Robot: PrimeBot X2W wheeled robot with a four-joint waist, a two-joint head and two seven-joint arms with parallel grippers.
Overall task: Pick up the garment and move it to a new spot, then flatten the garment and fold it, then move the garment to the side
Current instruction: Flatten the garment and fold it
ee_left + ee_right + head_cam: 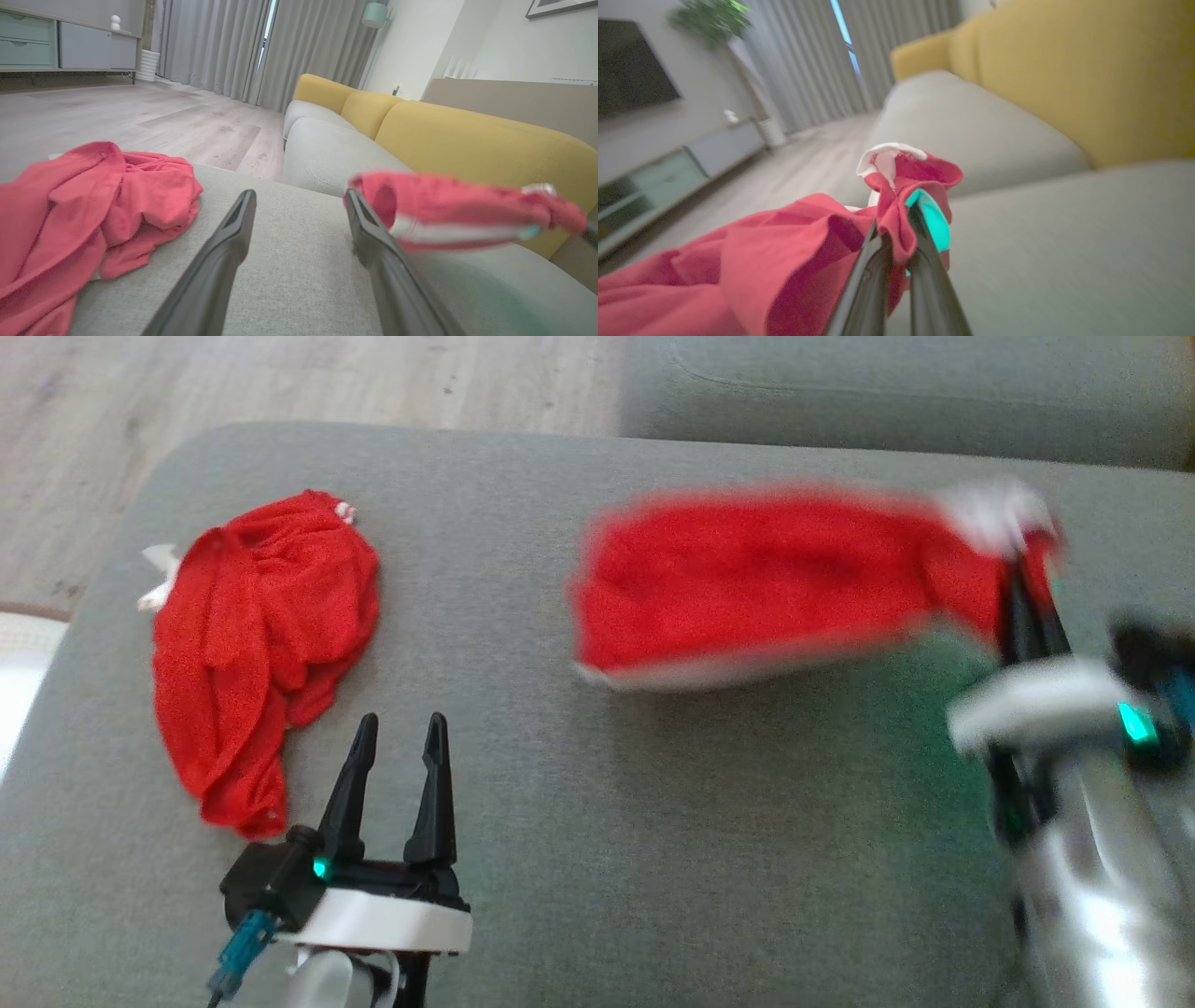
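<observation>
Near the front edge of the cushion (pixel 597 896), we see the left gripper (pixel 401 723), fingers apart and empty, beside a crumpled red cloth (pixel 261 644). Toward the far right corner, the right gripper (pixel 896 221) clamps the white-trimmed end of the garment (pixel 756 583), lifting it clear, we judge, for carrying elsewhere.

No text, label, brand, number or sign can be read anywhere.
</observation>
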